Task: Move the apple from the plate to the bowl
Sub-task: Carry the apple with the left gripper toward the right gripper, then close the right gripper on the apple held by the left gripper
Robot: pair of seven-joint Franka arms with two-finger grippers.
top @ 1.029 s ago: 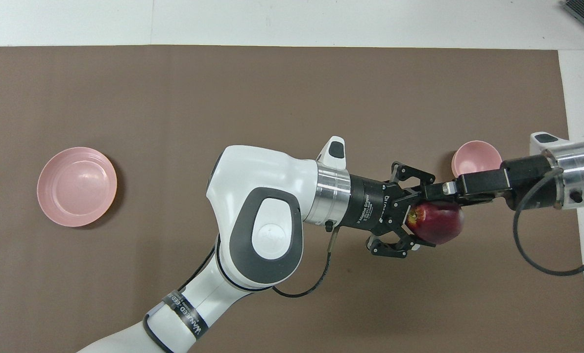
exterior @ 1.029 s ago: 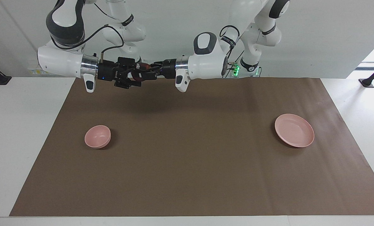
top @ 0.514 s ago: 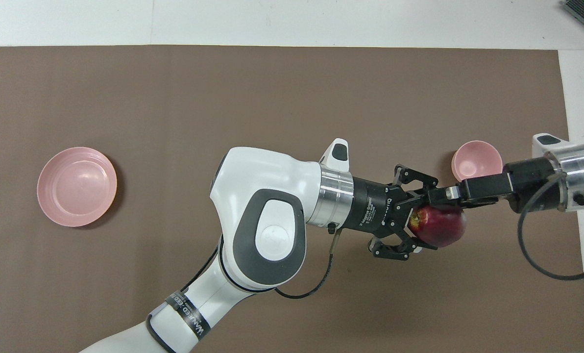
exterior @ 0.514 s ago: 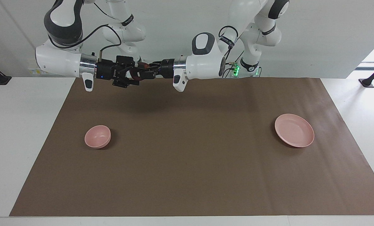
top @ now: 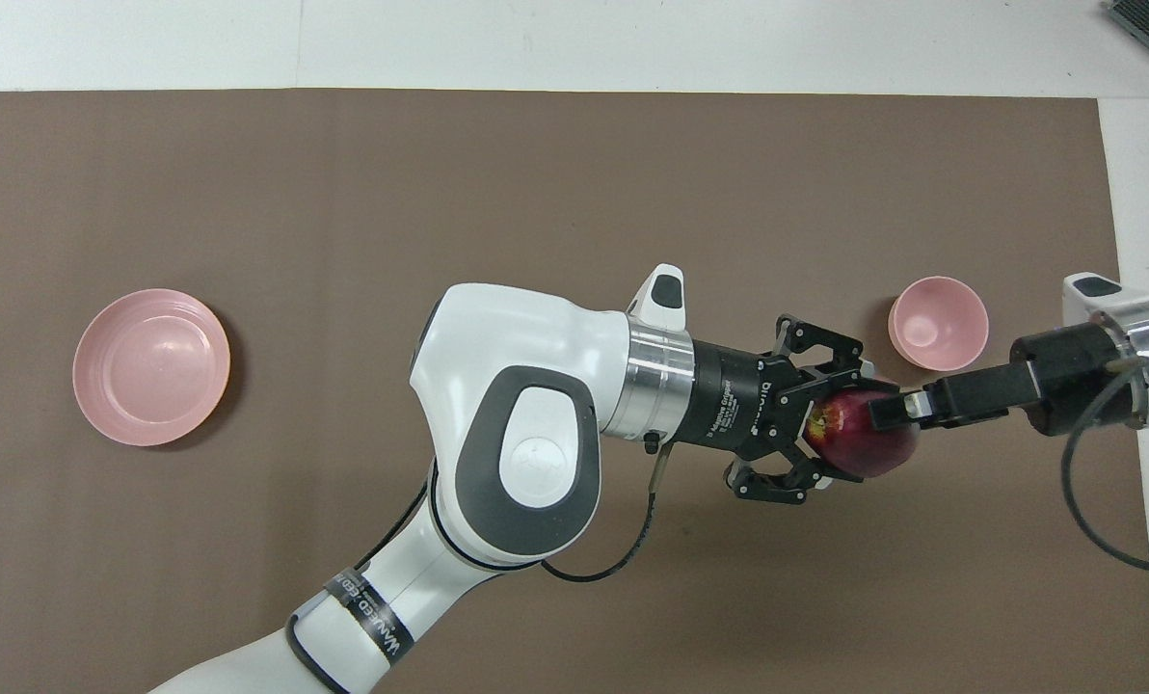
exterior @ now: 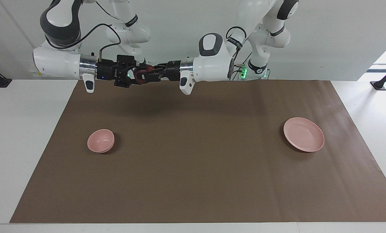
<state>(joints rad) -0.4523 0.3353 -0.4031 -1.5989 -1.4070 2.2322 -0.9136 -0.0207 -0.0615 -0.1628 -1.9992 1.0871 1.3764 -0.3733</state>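
Apple (top: 864, 446), right of centre in the overhead view, is pinched by the left pincer (top: 830, 445); the spread right pincer (top: 888, 413) must close for the handover.

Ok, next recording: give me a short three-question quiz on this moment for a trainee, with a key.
1. True or false: the apple lies in the bowl.
2. The apple is up in the air between the left pincer and the right pincer. Which is shut on it? A: left. B: right. C: both.
3. Fill in: the plate sits toward the ___ arm's end.

Key
1. False: the bowl holds nothing and the apple is held in the air.
2. A: the right pincer is open at the apple.
3. left
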